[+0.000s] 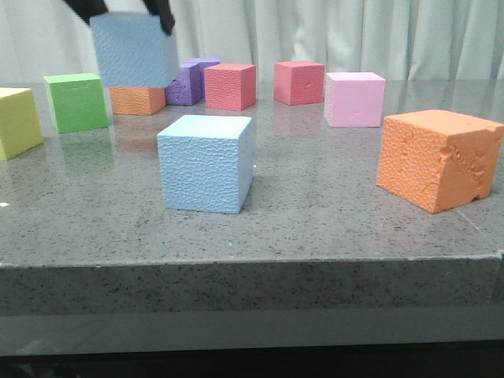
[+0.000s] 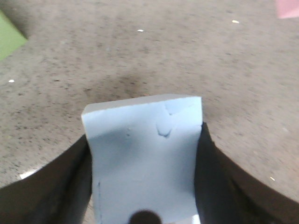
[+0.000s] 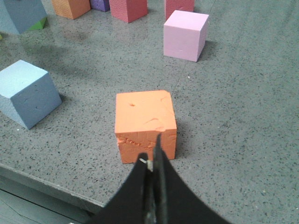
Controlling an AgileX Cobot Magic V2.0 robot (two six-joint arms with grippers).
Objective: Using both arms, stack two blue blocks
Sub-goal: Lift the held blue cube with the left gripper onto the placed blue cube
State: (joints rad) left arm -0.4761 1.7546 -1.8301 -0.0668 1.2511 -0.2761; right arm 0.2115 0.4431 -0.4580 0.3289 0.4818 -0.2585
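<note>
My left hand (image 2: 145,186) is clamped on one blue block (image 1: 134,50), holding it in the air above the counter (image 1: 315,197). The second blue block (image 1: 206,163) sits on the counter near the front edge. My right hand (image 3: 153,186), fingers pressed together and holding nothing, hangs well above the counter.

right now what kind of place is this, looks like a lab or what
Probably a lab or test bench rather than a home. A speckled grey stone tabletop holds only coloured foam cubes, such as the orange cube and pink cube, and a plain white curtain closes off the back.
</note>
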